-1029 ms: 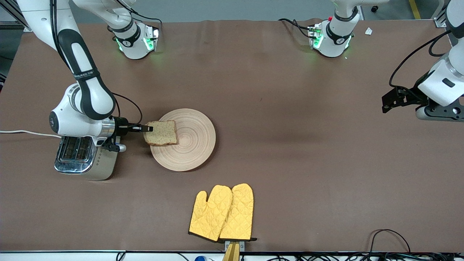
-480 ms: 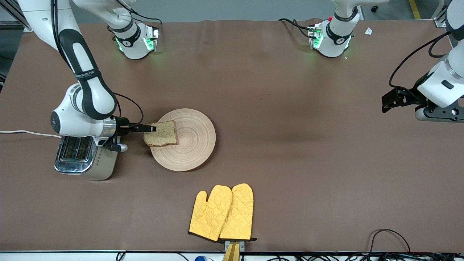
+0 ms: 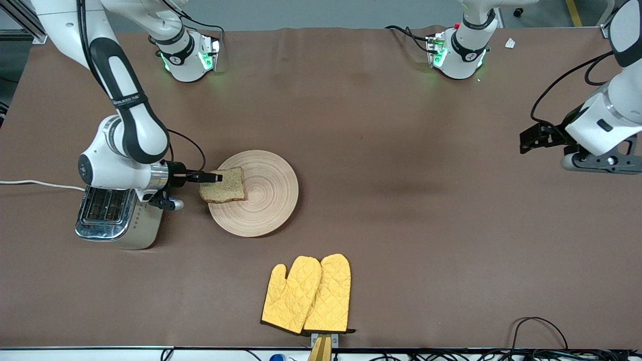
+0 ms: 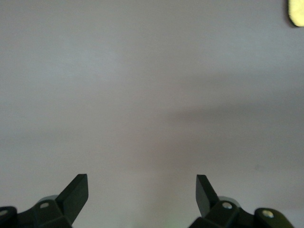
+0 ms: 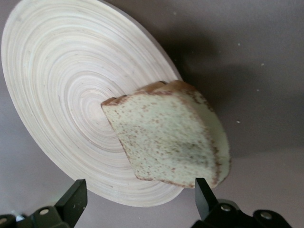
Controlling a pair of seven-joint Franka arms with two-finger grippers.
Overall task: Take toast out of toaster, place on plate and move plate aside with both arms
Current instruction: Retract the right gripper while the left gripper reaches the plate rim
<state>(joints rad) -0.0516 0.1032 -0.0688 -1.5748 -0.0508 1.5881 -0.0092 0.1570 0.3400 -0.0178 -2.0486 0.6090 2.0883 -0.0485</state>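
The toast [image 3: 224, 186] lies flat on the round wooden plate [image 3: 268, 195], at the rim toward the right arm's end of the table, one edge hanging a little past that rim. My right gripper [image 3: 218, 177] hovers just over that edge of the toast, open. In the right wrist view the toast [image 5: 171, 137] and plate [image 5: 66, 90] sit just ahead of the right gripper [image 5: 141, 191], with nothing between its fingers. My left gripper [image 3: 530, 138] waits open above bare table at the left arm's end; the left wrist view shows that gripper [image 4: 142, 186] empty.
A chrome toaster [image 3: 113, 215] stands beside the plate toward the right arm's end, partly under the right wrist, its white cable [image 3: 30, 183] running off the table. A pair of yellow oven mitts [image 3: 308, 293] lies nearer the front camera than the plate.
The right gripper has opened and let go of the toast, which now rests on the plate, and has slid slightly over it. The left arm has drifted a little toward the table's middle.
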